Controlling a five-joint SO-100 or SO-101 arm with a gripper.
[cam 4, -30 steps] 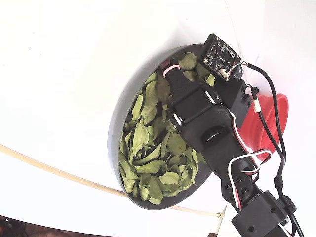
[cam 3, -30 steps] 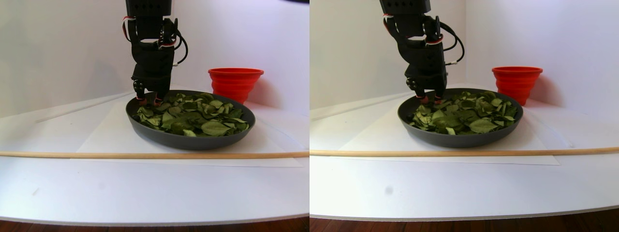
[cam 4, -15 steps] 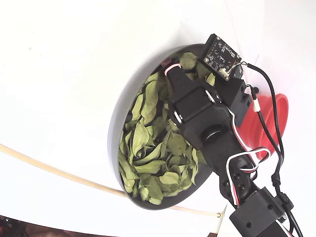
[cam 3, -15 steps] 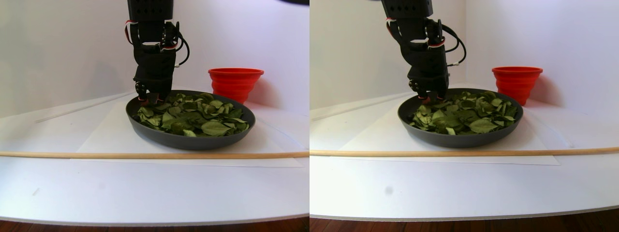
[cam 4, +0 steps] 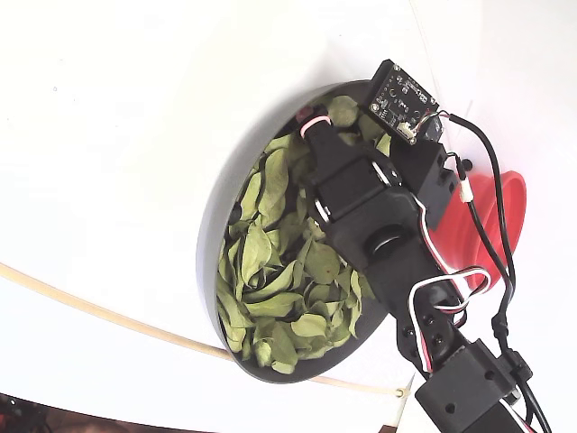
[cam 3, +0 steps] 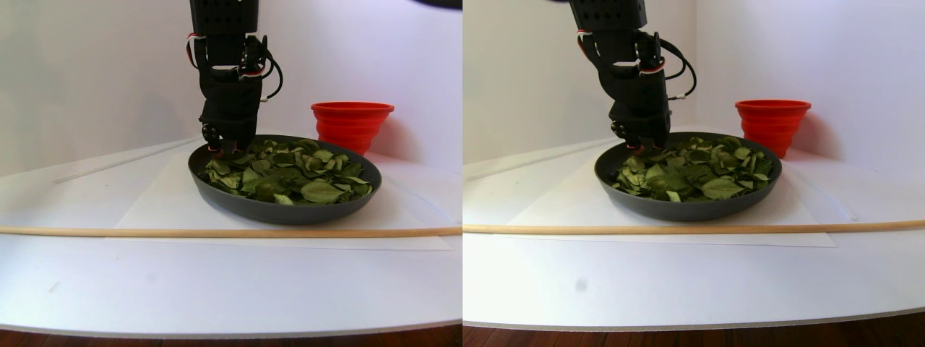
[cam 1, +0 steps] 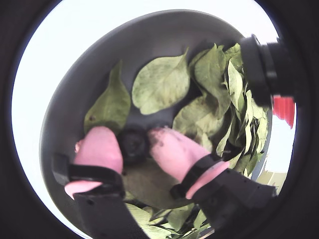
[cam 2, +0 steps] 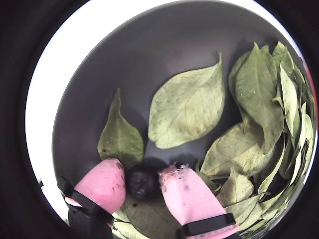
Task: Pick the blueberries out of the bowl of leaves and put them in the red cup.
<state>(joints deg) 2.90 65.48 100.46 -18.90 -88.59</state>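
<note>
- Our gripper [cam 2: 143,183]: pink fingertips [cam 2: 104,184] closed on one blueberry [cam 2: 141,181], low at the bowl [cam 2: 149,59] edge among leaves [cam 2: 187,107]
- Red cup [cam 3: 352,123]: behind the bowl, rightward in the stereo pair view

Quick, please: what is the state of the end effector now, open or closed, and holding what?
End effector: closed on one blueberry between its pink fingertips, low inside the bowl.

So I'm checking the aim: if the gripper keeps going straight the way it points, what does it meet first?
Probably the small dark round blueberry already between the gripper fingertips, then the dark grey bowl floor; depth is unclear.
</note>
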